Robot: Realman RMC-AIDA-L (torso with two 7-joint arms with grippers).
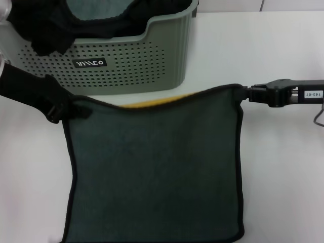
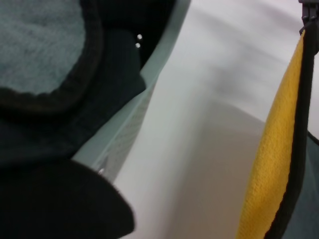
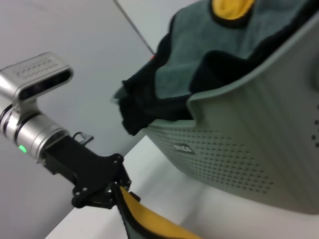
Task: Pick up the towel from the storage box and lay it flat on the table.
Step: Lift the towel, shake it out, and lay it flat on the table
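Both grippers pinch towel [image 1: 157, 167] corners – hem sagging

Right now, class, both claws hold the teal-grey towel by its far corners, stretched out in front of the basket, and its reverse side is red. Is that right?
Not quite. The towel's reverse side is yellow, as the left wrist view shows. The rest stands: the left claw and right claw each pinch a far corner, in front of the basket.
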